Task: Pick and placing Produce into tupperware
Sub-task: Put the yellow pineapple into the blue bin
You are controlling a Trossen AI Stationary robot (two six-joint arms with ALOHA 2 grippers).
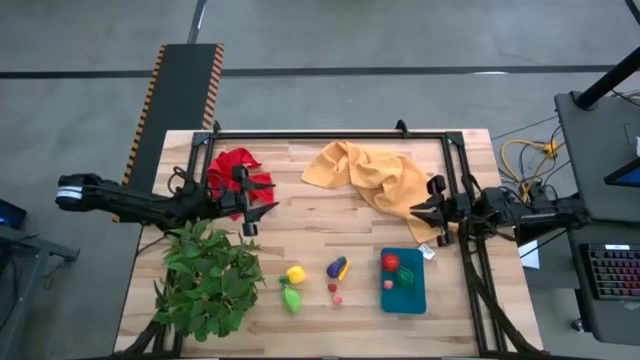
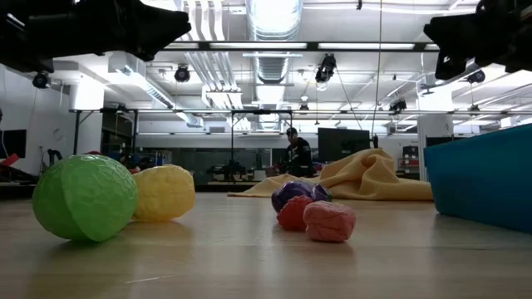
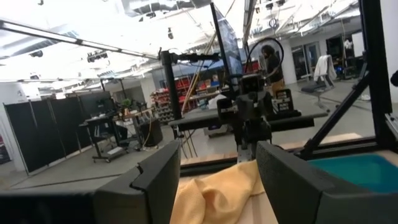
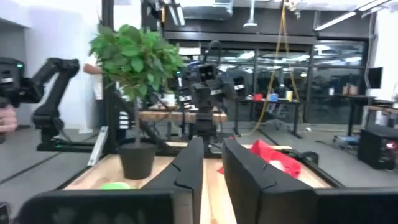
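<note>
The teal tupperware stands near the table's near edge on the right. It holds a red ball, a green piece and a small red piece. To its left, a purple piece, a yellow piece, a lime green piece, a tiny red piece and a pink piece lie on the wood. My left gripper hovers open beside the red cloth. My right gripper hovers over the yellow cloth's edge, behind the tupperware, with its fingers a narrow gap apart.
A leafy green plant fills the near left corner. A red cloth lies at far left and a crumpled yellow cloth at far centre-right. A black frame borders the table. A person stands far back in the room.
</note>
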